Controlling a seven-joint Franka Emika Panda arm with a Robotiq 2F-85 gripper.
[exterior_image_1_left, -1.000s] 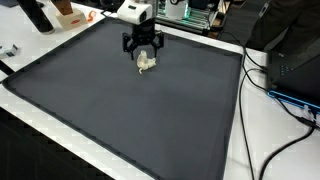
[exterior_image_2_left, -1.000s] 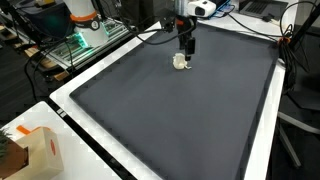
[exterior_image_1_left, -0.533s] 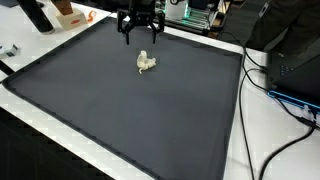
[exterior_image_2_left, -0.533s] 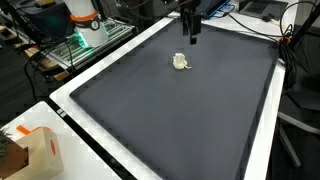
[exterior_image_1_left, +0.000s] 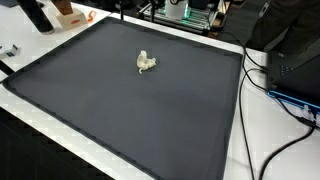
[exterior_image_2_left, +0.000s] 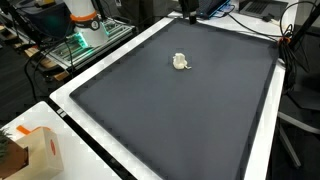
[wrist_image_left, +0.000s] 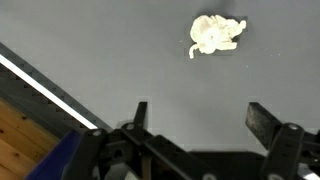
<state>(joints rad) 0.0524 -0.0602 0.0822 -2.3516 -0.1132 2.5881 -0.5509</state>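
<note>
- My gripper (wrist_image_left: 200, 122) hangs above the mat (wrist_image_left: 90, 50), touching nothing; my fingers (wrist_image_left: 141, 116) are spread wide with only bare mat between them
- Nearest thing: a small lump (wrist_image_left: 216, 34); cream-white, crumpled, lobed and irregular; in the wrist view a thin tail sticks out at its lower left
- The lump lies loose on the dark grey mat, ahead of my fingertips and toward the right-hand finger in the wrist view; apart from both fingers
- In both exterior views the lump (exterior_image_1_left: 146, 63) (exterior_image_2_left: 181, 61) sits in the mat's far half, away from every edge, alone on the surface
- Containers: a cardboard box (exterior_image_2_left: 33, 150) stands off the mat by its near corner in an exterior view; brown with an orange mark; I cannot tell its contents
- An orange-brown box (exterior_image_1_left: 68, 14) stands beyond the mat's far corner in an exterior view; its inside is hidden
</note>
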